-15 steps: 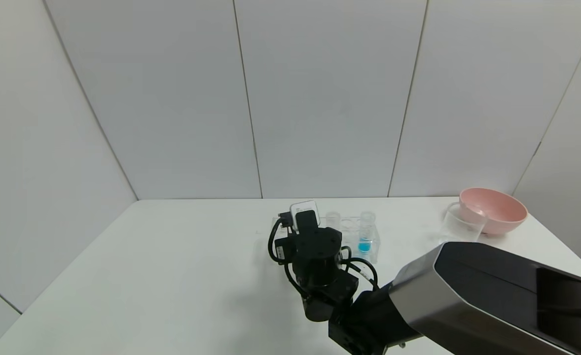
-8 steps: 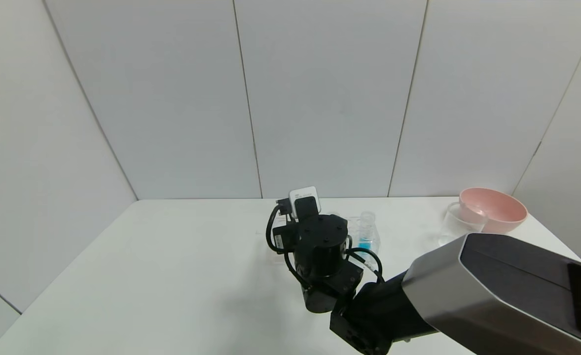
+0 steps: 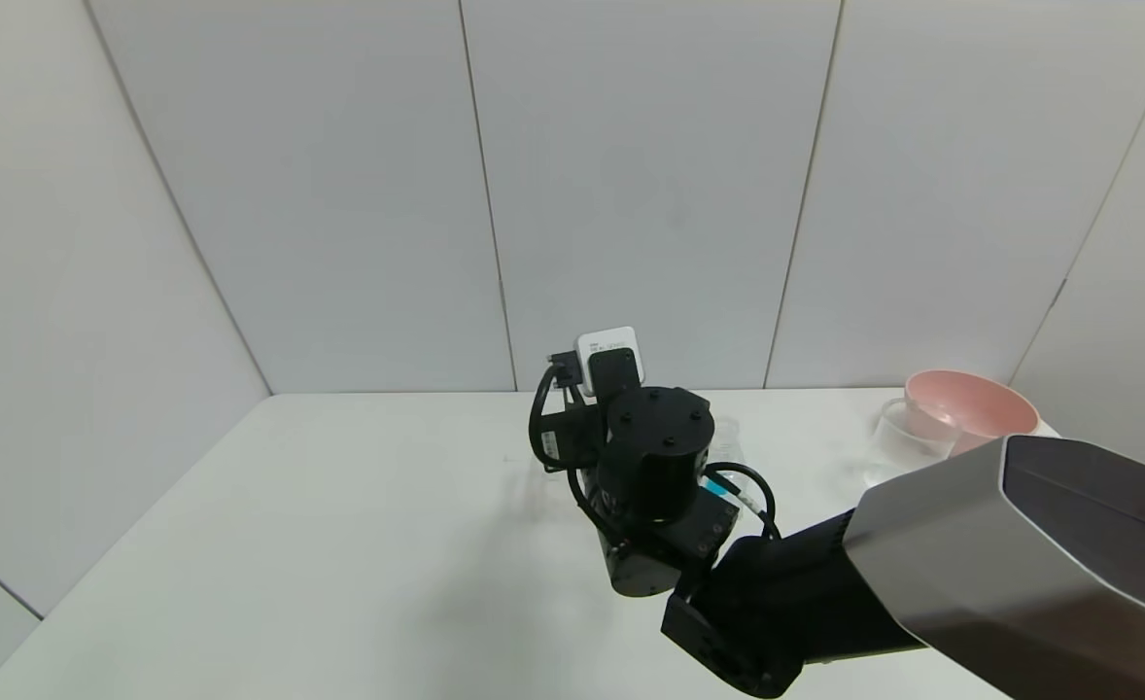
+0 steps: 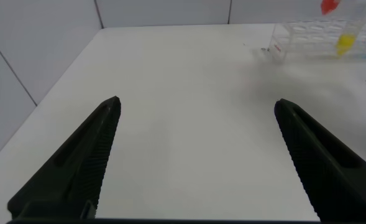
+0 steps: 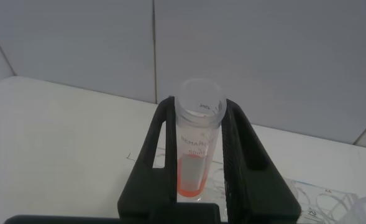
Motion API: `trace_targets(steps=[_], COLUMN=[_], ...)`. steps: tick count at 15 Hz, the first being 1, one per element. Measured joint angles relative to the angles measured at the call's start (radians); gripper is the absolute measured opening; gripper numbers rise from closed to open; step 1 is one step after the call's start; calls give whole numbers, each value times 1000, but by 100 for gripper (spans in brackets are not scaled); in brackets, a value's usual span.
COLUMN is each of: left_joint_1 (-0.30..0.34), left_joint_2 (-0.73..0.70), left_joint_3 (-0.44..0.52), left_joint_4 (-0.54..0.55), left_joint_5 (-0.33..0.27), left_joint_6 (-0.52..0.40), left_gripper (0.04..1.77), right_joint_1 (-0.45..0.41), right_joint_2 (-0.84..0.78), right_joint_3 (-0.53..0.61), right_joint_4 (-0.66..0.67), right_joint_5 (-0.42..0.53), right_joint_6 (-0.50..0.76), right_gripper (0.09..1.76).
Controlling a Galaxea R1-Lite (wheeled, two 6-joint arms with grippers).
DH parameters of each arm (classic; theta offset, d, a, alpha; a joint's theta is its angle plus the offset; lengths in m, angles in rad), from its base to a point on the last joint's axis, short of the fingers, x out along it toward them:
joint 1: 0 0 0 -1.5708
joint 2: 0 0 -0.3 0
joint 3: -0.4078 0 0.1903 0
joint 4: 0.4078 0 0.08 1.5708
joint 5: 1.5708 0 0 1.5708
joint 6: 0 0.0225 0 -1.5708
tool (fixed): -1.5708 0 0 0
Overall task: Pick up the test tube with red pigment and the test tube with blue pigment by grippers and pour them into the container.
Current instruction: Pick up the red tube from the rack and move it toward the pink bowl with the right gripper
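Lifted higher than a second ago, the right hand now stands above the tube rack at mid-desk, its fingers clamped on the upright test tube with red pigment — raised out of the rack. Most of the test tube with blue pigment is hidden behind the right arm, and the container stands beside the pink bowl at the desk's far right. Off to the left over bare desk, the left hand hangs spread wide — holding nothing.

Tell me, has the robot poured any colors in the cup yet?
Not yet. The right gripper holds the test tube with red pigment upright, its liquid inside. The container by the pink bowl looks empty. The left gripper is open over the table. Both pours remain.
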Motion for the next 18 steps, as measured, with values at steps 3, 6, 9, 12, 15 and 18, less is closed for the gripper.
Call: trace_targets(steps=[3, 6, 9, 12, 15, 18], left_joint_1=[0, 0, 0, 0, 0, 0], left_joint_2=[0, 0, 0, 0, 0, 0], left_joint_3=[0, 0, 0, 0, 0, 0], left_joint_4=[0, 0, 0, 0, 0, 0], left_joint_5=[0, 0, 0, 0, 0, 0], left_joint_6=[0, 0, 0, 0, 0, 0], left_gripper=[176, 176, 176, 176, 176, 176], right_joint_1=[1, 3, -4, -43, -167, -378], right_joint_2=[-19, -85, -214, -384, -546, -668], right_joint_3=[16, 120, 303, 512, 710, 840], right_joint_4=[3, 4, 3, 4, 7, 7], right_joint_5=[5, 81, 199, 351, 544, 757], right_joint_6=[-3, -5, 1, 16, 37, 41], right_gripper=[49, 49, 49, 49, 49, 49])
